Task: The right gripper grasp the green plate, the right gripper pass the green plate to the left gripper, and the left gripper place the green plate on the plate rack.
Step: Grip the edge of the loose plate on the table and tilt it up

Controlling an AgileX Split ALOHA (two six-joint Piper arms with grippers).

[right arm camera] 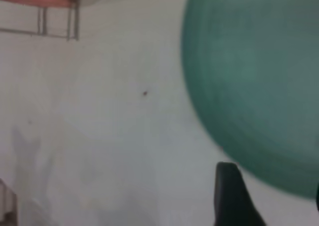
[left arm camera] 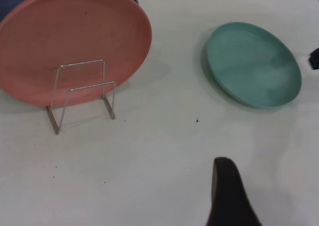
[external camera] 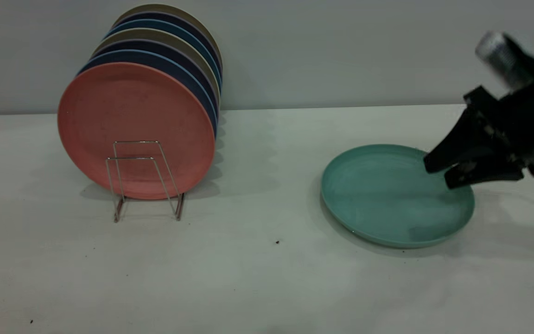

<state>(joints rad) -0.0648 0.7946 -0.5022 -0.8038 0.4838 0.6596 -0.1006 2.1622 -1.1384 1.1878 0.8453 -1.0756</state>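
Nearest the exterior camera is bare table (external camera: 248, 287), marked only by a small dark speck (external camera: 277, 242). Beyond it, on the right half, the green plate (external camera: 387, 195) lies flat on the tabletop, hollow side up, well apart from the plate rack (external camera: 146, 178) on the left.

Right gripper (external camera: 436, 175): it reaches in from the right edge, tilted downward, with its tips over the plate's right-hand rim. The fingers are parted, one above the other with a narrow gap between; nothing is held. Whether the lower tip touches the plate cannot be determined.

Left gripper (left arm camera: 227, 196): only one dark finger shows in its own wrist view, hanging above the table between rack and plate. Its opening cannot be told.

Rack: the rear slots hold a row of upright plates, a pink plate (external camera: 135, 130) foremost; the two front wire loops stand free.

Progress, as judged: the first step is in hand, the grasp not closed. Lift, handover and racking all remain.

Orientation: the plate is round, so it has no long axis; its face points straight up, rim level.
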